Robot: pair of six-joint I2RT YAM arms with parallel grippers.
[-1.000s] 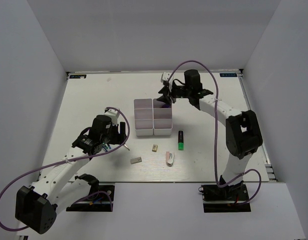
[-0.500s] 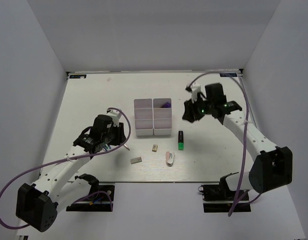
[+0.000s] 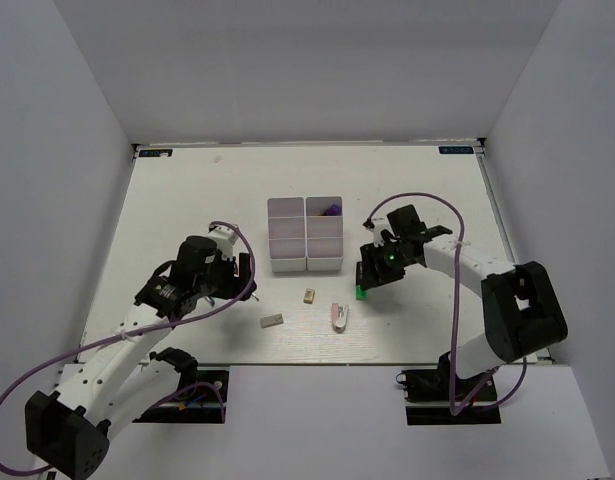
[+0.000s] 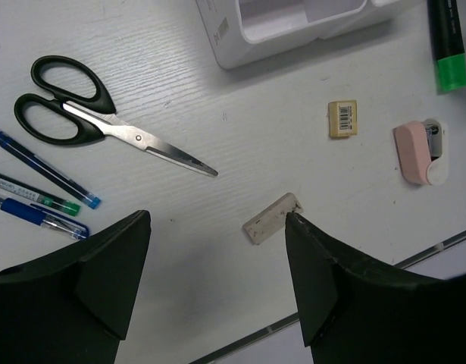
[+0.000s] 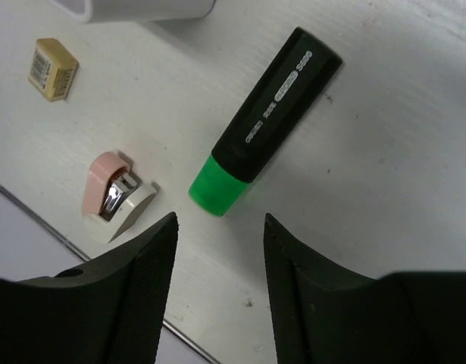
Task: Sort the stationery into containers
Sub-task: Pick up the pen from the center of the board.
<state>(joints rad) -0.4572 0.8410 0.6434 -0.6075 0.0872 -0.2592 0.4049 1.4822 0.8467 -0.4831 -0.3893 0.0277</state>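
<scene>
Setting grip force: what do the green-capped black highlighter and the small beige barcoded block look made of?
Green-capped black highlighter: smooth hard plastic, faintly glossy, with pale printed lettering. Small beige barcoded block: matte, soft-edged, likely a rubber eraser; the barcode label may be paper.

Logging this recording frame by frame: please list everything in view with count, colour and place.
bins: six, white, two-by-three block mid-table
purple highlighter: one, in the far right bin
green highlighter: one, black body, right of the bins
eraser: one, beige, nearer than the bins
flat block: one, grey-white, towards the near edge
stapler-like piece: one, pink-white, right of the block
scissors: one, black handles, left of the bins
pens: three, blue and dark, beside the scissors
table: one, white
left gripper: open, over the scissors
right gripper: open, at the green highlighter
</scene>
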